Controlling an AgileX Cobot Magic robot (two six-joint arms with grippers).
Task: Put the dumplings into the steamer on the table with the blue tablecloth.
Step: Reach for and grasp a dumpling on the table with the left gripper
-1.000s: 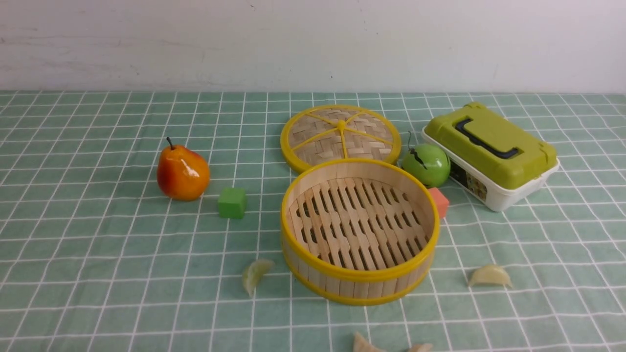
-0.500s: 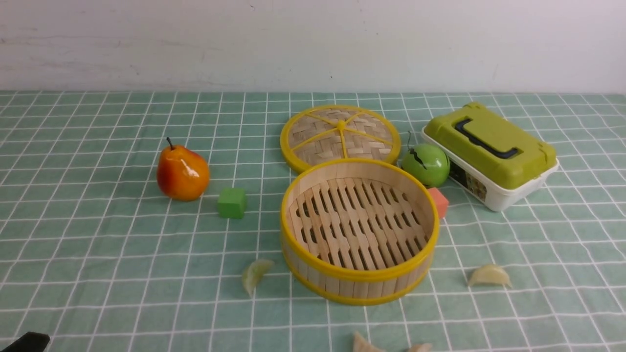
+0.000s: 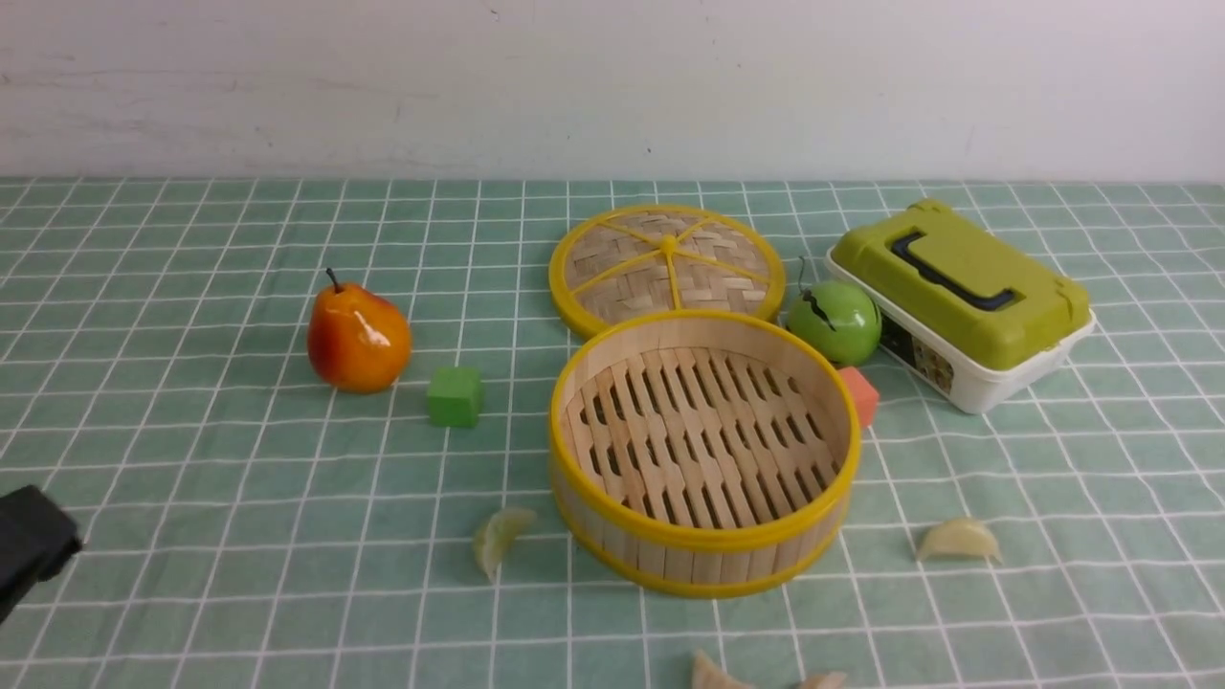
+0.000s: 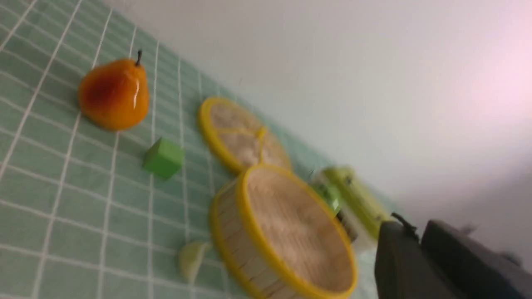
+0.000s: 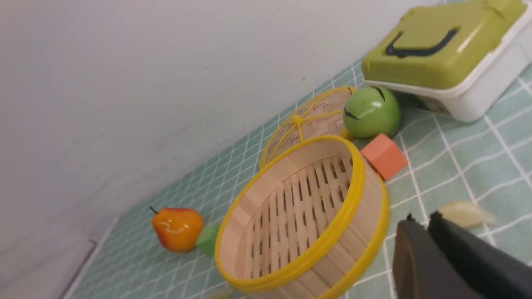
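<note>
The steamer (image 3: pixel 699 560) stands empty in the middle of the table with the blue tablecloth (image 3: pixel 191 431). Several dumplings lie round it: one at its front left (image 3: pixel 500 538), one to its right (image 3: pixel 959 541), and two cut off by the near edge (image 3: pixel 713 675) (image 3: pixel 823 680). A dark part of my left gripper (image 3: pixel 33 545) shows at the far left edge. In the blurred left wrist view its fingers sit together, left gripper (image 4: pixel 413 228) shut and holding nothing, well up and far to the left of the steamer (image 4: pixel 226 216). My right gripper (image 5: pixel 422 220) is shut and empty, high above the table.
An orange pear (image 3: pixel 357 335) and a green cube (image 3: pixel 454 396) sit left of the steamer. Behind it lies the woven lid (image 3: pixel 667 263). A green apple (image 3: pixel 834 322), an orange cube (image 3: pixel 861 394) and a green-lidded white box (image 3: pixel 960 301) crowd the right rear.
My left gripper has come into the front view at the lower left edge and risen along it. The steamer, dumplings and other objects have not moved.
</note>
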